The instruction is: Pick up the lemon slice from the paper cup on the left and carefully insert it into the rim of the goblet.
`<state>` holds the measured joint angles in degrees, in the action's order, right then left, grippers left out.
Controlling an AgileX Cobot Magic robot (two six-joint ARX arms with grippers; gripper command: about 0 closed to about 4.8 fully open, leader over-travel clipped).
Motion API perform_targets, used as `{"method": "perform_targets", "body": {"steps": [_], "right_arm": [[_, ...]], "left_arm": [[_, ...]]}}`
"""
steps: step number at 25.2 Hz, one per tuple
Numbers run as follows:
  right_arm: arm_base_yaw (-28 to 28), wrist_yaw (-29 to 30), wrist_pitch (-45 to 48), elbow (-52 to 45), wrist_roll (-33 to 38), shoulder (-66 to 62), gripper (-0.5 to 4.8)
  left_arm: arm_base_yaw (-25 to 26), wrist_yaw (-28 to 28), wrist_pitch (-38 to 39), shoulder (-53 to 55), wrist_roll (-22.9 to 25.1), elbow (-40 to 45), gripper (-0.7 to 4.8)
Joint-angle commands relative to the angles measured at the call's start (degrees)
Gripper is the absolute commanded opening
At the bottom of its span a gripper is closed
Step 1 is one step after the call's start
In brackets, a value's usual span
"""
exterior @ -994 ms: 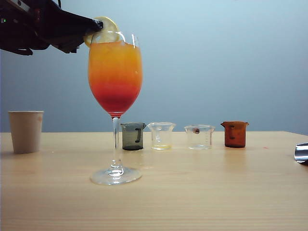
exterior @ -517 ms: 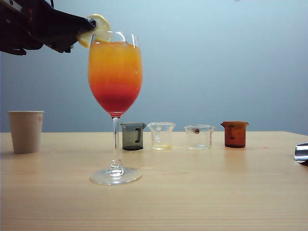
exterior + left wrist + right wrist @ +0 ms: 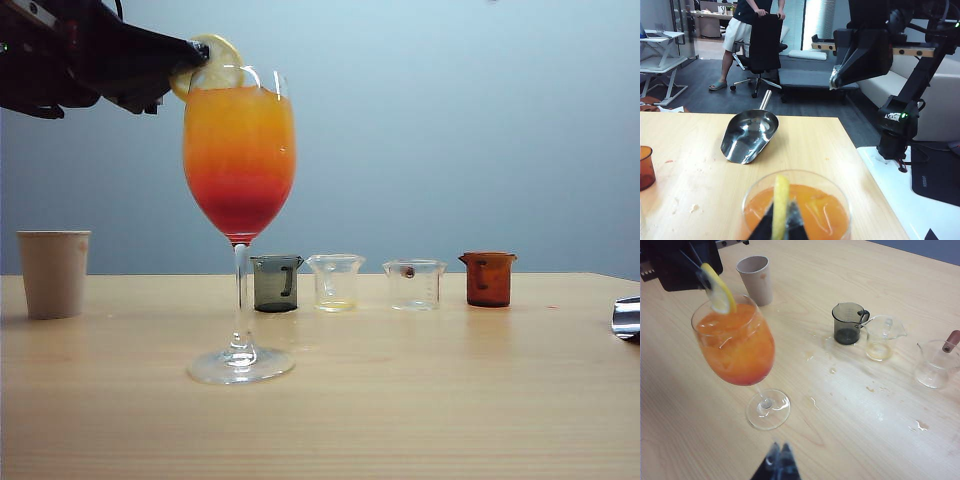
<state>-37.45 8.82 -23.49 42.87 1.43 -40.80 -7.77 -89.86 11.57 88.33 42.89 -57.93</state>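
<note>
– Where's your lemon slice (image 3: 218,62)?
– Pinched in your left gripper (image 3: 196,52) at the goblet's (image 3: 240,150) left rim, above its orange-red drink. Your right gripper (image 3: 778,456), jaws together, holds nothing; the paper cup (image 3: 54,272) stands far left

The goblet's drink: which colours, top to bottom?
Orange-yellow grading to deep red in the goblet; exterior view.

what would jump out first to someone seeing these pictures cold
The tall goblet left of centre on the table, its drink graded orange to deep red, towers over everything. At its rim the left gripper, reaching in from the upper left, holds the lemon slice. Behind stands a row of small beakers, and the paper cup sits far left.
</note>
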Motion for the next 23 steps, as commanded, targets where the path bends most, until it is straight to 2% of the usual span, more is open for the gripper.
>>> {"method": "perform_targets", "body": {"steps": [1, 19, 23], "right_arm": [[-0.02, 0.07, 0.52, 0.11, -0.17, 0.04, -0.06], [-0.02, 0.04, 0.52, 0.09, -0.20, 0.04, -0.06], [-0.02, 0.04, 0.52, 0.09, -0.20, 0.04, -0.06]], "left_arm": [[0.02, -0.37, 0.15, 0.39, 0.42, -0.04, -0.06], [0.00, -0.35, 2.93, 0.79, 0.37, -0.04, -0.05], [0.00, -0.39, 2.93, 0.76, 0.13, -0.07, 0.30]]}}
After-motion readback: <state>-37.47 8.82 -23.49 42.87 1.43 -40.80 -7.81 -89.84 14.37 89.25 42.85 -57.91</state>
